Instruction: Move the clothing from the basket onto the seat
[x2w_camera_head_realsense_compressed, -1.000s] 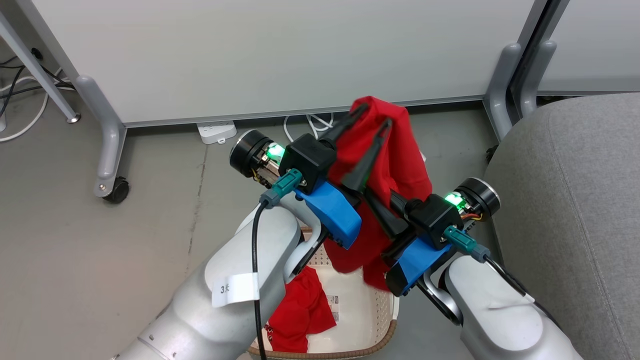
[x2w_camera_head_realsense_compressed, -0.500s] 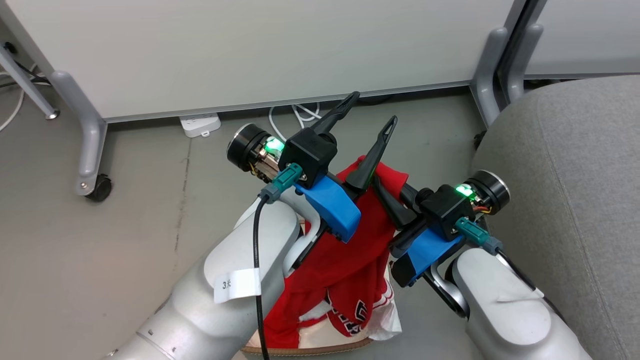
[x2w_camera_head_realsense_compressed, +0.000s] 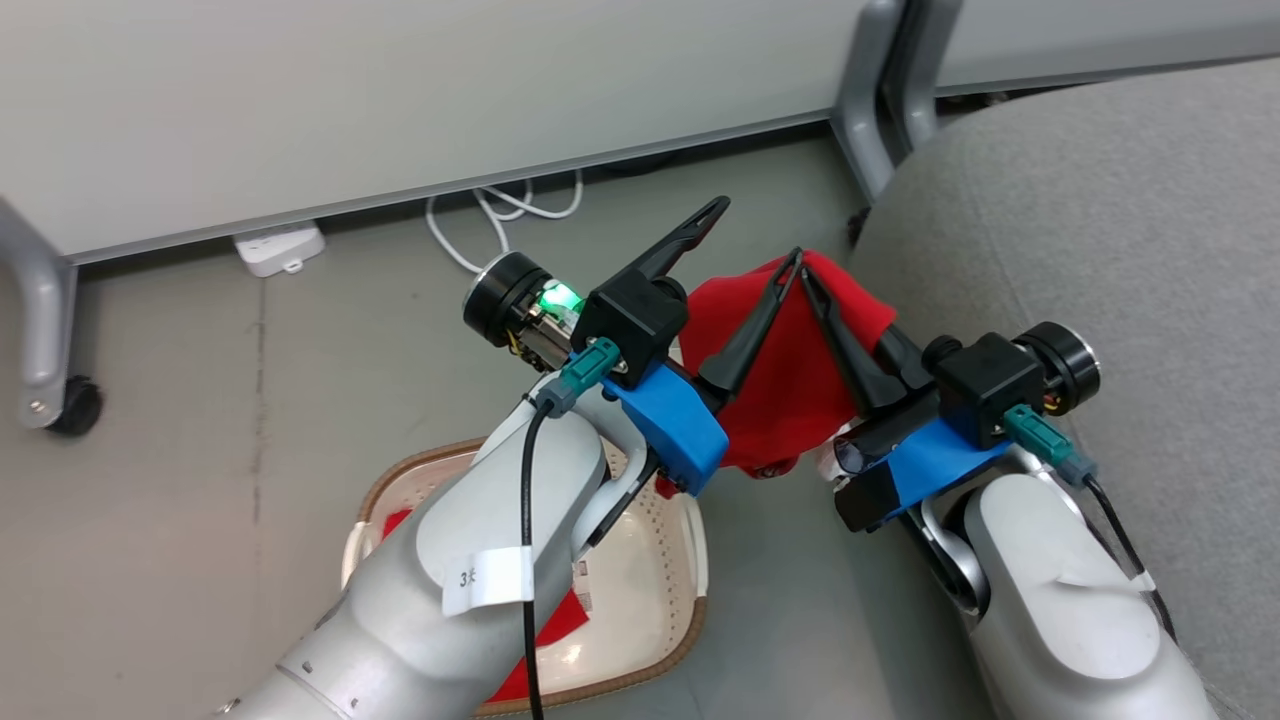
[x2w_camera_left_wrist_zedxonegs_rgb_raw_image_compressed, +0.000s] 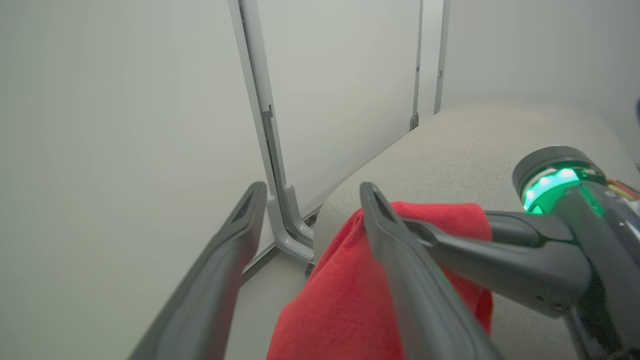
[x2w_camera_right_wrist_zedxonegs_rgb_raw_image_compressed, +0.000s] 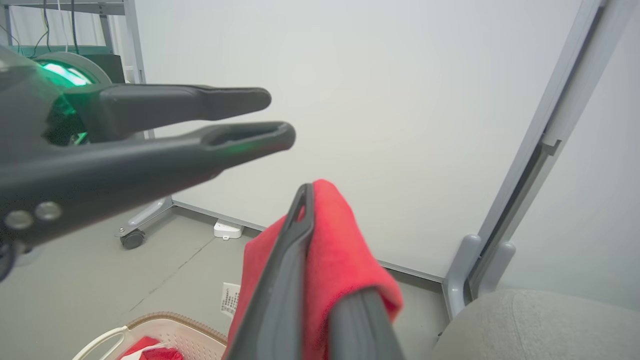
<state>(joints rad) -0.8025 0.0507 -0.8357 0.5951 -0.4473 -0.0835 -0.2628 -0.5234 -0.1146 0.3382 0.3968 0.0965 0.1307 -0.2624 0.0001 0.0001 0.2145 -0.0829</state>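
Note:
My right gripper (x2w_camera_head_realsense_compressed: 828, 290) is shut on a red garment (x2w_camera_head_realsense_compressed: 780, 400), which drapes over its fingers and hangs beside the edge of the grey seat (x2w_camera_head_realsense_compressed: 1100, 200). In the right wrist view the red garment (x2w_camera_right_wrist_zedxonegs_rgb_raw_image_compressed: 335, 240) is pinched between the two fingers. My left gripper (x2w_camera_head_realsense_compressed: 752, 238) stands open just left of it, one finger against the cloth and nothing between its fingers (x2w_camera_left_wrist_zedxonegs_rgb_raw_image_compressed: 240, 235). The cream basket (x2w_camera_head_realsense_compressed: 690, 610) sits on the floor below, under my left forearm, with more red clothing (x2w_camera_head_realsense_compressed: 555, 625) inside, mostly hidden.
A white partition wall (x2w_camera_head_realsense_compressed: 400, 100) on grey wheeled legs (x2w_camera_head_realsense_compressed: 860, 110) stands behind. A white power strip (x2w_camera_head_realsense_compressed: 280, 248) and cables (x2w_camera_head_realsense_compressed: 500, 210) lie on the grey floor at its foot. The seat (x2w_camera_right_wrist_zedxonegs_rgb_raw_image_compressed: 525, 325) lies to the right.
My left gripper opened wider. The right gripper carried the red garment toward the seat. The head camera turned right, so the seat looks larger.

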